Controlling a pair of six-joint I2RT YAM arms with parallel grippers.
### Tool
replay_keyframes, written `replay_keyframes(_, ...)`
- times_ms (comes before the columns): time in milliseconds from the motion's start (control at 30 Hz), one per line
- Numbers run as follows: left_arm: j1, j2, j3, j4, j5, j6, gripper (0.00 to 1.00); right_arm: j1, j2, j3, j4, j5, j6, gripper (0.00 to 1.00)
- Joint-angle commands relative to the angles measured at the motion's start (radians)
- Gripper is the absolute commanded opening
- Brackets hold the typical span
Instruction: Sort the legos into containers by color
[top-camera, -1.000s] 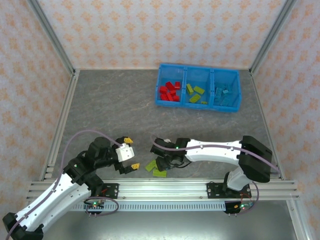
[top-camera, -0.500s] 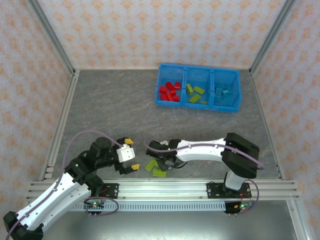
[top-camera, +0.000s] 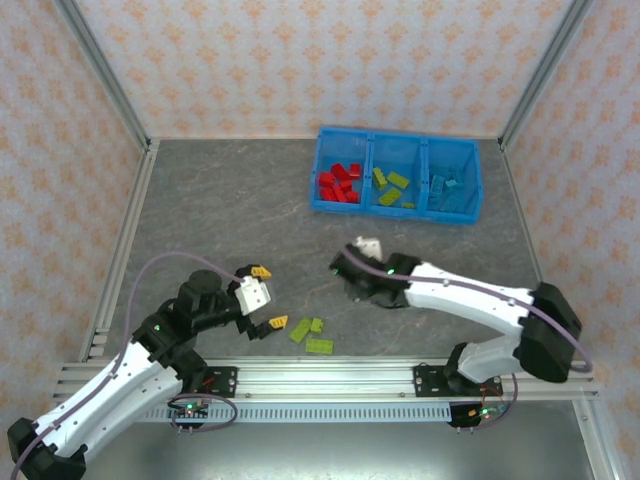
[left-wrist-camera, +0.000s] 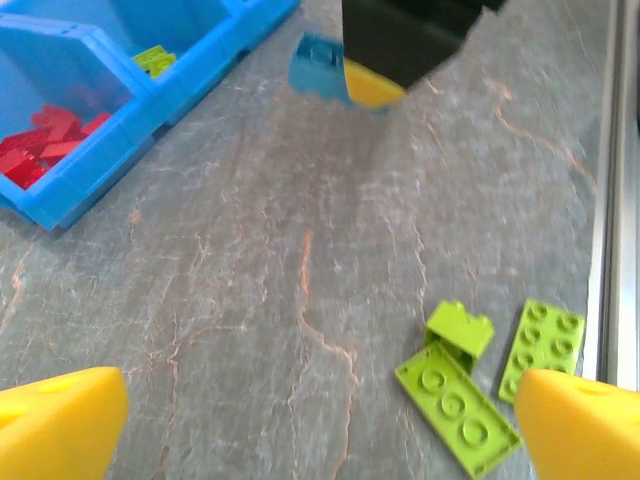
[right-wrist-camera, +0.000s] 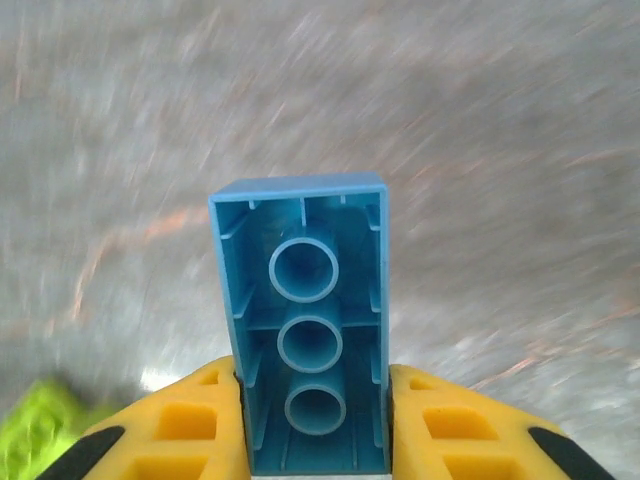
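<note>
The table (right-wrist-camera: 500, 120) is showing blurred; the blue brick (right-wrist-camera: 305, 340) is running off the bottom edge; a green blob (right-wrist-camera: 40, 425) is sitting cropped.

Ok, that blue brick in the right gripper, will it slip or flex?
Probably stiff: the blue brick shows moulded ribs and tubes. Likely light, being hollow. Its smooth sides could slip, since the right gripper pinches only one end.

Blue three-compartment bin (top-camera: 395, 211) far on table (top-camera: 220, 220): red bricks (top-camera: 340, 184) left, lime bricks (top-camera: 392, 188) middle, light-blue bricks (top-camera: 448, 187) right. Loose lime trio (top-camera: 310, 333) clustered near front edge. Single light-blue brick (right-wrist-camera: 305, 335) pinched in right tool (right-wrist-camera: 312, 430), hollow underside showing.
</note>
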Motion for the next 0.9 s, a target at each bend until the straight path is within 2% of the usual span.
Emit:
replay_keyframes(0,0.004,0.081,0.074,0.184,-0.112,-0.284,1.00,-0.191,-0.098,0.013,-0.034,0.098,-0.059,0.25)
replay_keyframes(100,0.005,0.171,0.142,0.191,-0.231,-0.480,1.00,-0.463,-0.114,0.037,0.053,-0.048,-0.170,0.25)
replay_keyframes(200,0.004,0.262,0.236,0.114,-0.284,-0.638,1.00,-0.687,0.007,0.140,0.089,-0.167,-0.272,0.25)
replay_keyframes(367,0.004,0.426,0.417,-0.112,-0.286,-0.747,1.00,-0.899,0.327,0.409,0.061,-0.238,-0.307,0.20)
replay_keyframes(533,0.004,0.509,0.462,-0.137,-0.218,-0.888,1.00,-0.943,0.578,0.653,-0.004,-0.195,-0.333,0.26)
replay_keyframes(633,0.004,0.521,0.433,-0.094,-0.212,-1.010,1.00,-0.943,0.679,0.785,-0.080,-0.183,-0.332,0.36)
replay_keyframes(733,-0.006,0.533,0.430,-0.128,-0.248,-1.066,1.00,-0.943,0.682,0.841,-0.121,-0.188,-0.309,0.50)
replay_keyframes(867,-0.086,0.555,0.468,-0.223,-0.342,-1.052,1.00,-0.943,0.579,0.792,-0.119,-0.209,-0.274,0.57)
